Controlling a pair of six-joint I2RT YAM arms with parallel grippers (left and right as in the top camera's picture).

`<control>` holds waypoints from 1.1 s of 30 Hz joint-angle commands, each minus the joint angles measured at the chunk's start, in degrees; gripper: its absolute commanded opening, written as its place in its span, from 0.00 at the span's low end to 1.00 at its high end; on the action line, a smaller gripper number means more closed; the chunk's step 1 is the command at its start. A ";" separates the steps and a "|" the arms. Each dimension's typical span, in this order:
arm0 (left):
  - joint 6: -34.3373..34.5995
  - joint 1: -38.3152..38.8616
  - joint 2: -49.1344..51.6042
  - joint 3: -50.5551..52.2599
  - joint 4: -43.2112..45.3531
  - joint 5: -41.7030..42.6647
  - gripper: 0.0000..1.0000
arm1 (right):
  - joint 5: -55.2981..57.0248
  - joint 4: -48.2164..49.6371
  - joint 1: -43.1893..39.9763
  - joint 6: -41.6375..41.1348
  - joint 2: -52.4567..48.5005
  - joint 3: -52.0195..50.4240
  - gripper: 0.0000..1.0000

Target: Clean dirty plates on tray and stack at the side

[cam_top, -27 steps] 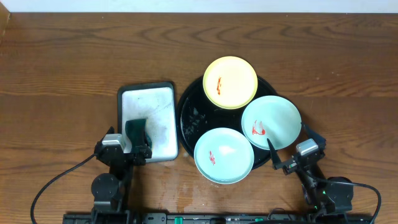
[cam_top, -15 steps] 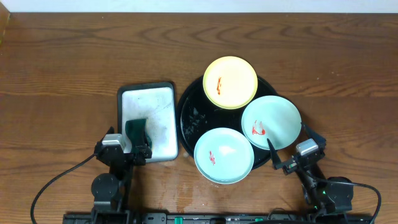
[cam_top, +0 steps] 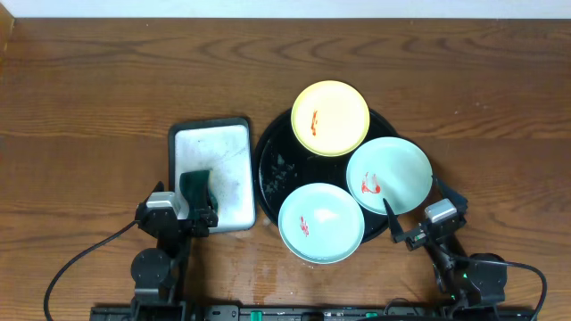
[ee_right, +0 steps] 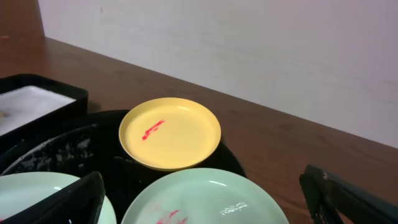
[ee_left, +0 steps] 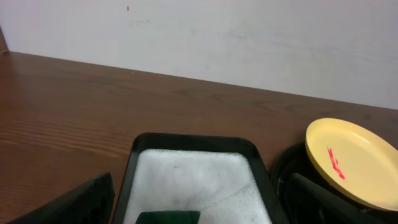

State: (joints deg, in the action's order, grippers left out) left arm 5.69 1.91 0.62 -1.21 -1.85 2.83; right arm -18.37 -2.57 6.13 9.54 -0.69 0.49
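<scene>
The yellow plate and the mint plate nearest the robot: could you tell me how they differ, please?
The yellow plate sits at the black tray's far edge; the near mint plate overhangs its near edge. The yellow plate's red smear is a thin streak; the mint plate's is a small dab. Both are round, shallow, glossy and red-smeared.

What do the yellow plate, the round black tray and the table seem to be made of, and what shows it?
Yellow plate: probably glazed ceramic or melamine, smooth with a soft sheen along its rim. Round black tray: likely plastic, shiny; pale reflections mottle it. Table: wood or veneer, satin; brown grain lines run across it.
</scene>
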 commanded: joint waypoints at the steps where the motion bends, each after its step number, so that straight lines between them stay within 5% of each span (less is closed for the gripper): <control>1: -0.96 -0.39 -0.39 0.98 -1.92 -0.70 0.88 | 0.35 -0.13 -0.42 0.39 0.04 -0.17 0.99; 14: -0.92 -0.39 -0.39 0.98 -1.90 -0.59 0.88 | 0.24 0.00 -0.42 0.39 0.04 -0.17 0.99; 23: 0.22 -0.39 -0.04 -2.05 -0.72 9.68 0.88 | -3.78 0.00 -0.42 -6.43 0.04 2.29 0.99; 29: 0.79 -0.39 8.44 -14.16 -8.11 9.62 0.88 | -5.49 -3.80 -0.42 -9.92 -4.46 14.23 0.99; 33: 0.81 -0.39 21.59 -27.80 -18.34 9.73 0.88 | -6.19 -11.45 -0.42 -9.92 -16.76 25.99 0.99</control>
State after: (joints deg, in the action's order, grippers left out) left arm 6.15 1.87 15.07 -20.27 -16.75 11.46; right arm -23.29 -11.38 6.13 1.39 -10.55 20.27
